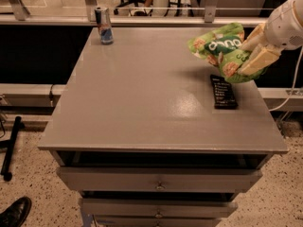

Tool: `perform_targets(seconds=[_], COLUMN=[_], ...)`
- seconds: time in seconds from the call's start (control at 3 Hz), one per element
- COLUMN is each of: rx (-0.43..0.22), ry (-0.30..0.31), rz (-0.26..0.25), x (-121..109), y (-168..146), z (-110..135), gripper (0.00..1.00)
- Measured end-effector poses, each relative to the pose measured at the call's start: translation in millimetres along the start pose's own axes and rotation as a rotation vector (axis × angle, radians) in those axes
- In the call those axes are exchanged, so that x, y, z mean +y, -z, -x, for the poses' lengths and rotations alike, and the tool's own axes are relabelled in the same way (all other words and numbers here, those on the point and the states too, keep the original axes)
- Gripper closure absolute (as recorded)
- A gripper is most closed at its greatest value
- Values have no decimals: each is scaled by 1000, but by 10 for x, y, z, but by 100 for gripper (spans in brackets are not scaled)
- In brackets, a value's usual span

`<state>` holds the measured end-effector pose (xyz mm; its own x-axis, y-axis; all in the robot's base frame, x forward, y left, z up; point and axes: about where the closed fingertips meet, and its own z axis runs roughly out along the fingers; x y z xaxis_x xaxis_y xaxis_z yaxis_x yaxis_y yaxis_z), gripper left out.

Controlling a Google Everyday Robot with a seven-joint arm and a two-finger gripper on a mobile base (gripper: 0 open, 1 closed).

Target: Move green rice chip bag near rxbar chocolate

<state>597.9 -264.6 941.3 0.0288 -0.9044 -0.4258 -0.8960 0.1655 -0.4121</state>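
One claw (251,51), clamped tight on your green chip bag (218,46), holds it above the table (142,93); the chocolate bar (223,91) lies just below it, lengthwise front to back.

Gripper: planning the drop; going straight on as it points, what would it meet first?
The gripper, above the grey table's right side holding the crinkly green chip bag, would likely meet the flat dark bar; depth unclear.
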Motion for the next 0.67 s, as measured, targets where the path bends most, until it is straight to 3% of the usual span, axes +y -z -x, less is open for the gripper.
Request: perform_targets(seconds=[0.67], rx=[32], ry=[48], rz=[46], x=[-73], y=[-171], z=[-178], gripper=[56])
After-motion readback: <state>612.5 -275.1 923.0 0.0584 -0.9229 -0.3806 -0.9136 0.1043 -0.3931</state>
